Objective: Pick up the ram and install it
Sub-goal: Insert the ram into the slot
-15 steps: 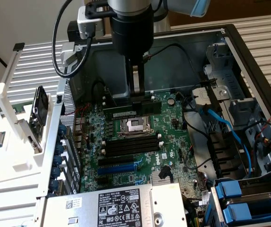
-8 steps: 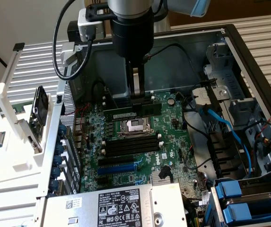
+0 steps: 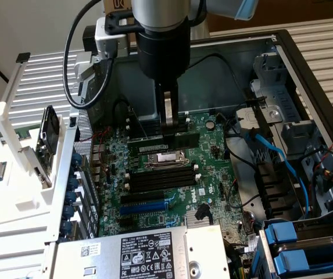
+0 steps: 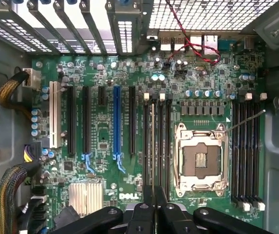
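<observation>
Currently the gripper [image 4: 153, 204] is narrow, clamped on the ram [image 4: 153, 146]. In the wrist view the stick shows edge-on as a thin line running out from between the two fingers. It lies parallel to the bank of black memory slots [image 4: 166, 146] between the open CPU socket [image 4: 200, 161] and the blue expansion slot [image 4: 116, 126].

In the exterior view the gripper [image 3: 169, 129] hangs inside the open case over the motherboard [image 3: 212, 174]. The ram [image 3: 183, 139] sits crosswise under the fingers, near the socket [image 3: 165, 157]. I can't tell whether its lower edge touches a slot, or which slot of the bank it's over.

My read on doing the seat well:
- Line-up looks close lengthwise, but a thin stick over narrow slots leaves little sideways margin. Centre it on one slot, not the rib between two.
- Keep the stick upright and level so both ends enter together; a tilt would jam one corner.
- The white latches [image 4: 162, 96] at the slot ends need to be swung out, and I can't confirm that from these views.
- The edge notch must match the slot key; orientation is not readable.
- Push straight down along the finger axis. A pinch grip at mid-length may let the stick slip or rock under load.
</observation>
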Robot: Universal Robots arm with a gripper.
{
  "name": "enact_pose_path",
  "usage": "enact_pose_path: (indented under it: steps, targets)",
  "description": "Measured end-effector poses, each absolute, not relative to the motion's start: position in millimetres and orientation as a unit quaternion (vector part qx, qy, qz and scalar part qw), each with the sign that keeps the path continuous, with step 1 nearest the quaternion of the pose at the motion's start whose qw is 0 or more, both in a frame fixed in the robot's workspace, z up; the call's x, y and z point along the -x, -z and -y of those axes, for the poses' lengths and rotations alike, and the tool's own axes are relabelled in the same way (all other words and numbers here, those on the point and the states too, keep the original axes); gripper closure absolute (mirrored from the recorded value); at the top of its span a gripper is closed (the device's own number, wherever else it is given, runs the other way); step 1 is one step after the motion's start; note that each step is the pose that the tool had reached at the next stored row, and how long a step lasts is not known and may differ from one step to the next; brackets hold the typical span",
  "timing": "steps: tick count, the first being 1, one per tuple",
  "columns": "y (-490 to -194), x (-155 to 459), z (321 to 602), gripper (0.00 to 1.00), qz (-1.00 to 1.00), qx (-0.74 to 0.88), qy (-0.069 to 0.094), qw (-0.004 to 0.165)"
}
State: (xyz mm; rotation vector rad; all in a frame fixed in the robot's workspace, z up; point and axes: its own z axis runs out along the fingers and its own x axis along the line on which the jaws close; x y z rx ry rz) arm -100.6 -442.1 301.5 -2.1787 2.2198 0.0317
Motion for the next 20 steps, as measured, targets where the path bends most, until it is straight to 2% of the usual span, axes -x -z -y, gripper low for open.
enact_pose_path:
  steps: [20]
  targets:
    - [-269.1, 100.6, 439.4, 0.88, -0.712, 0.702, -0.014, 0.016]
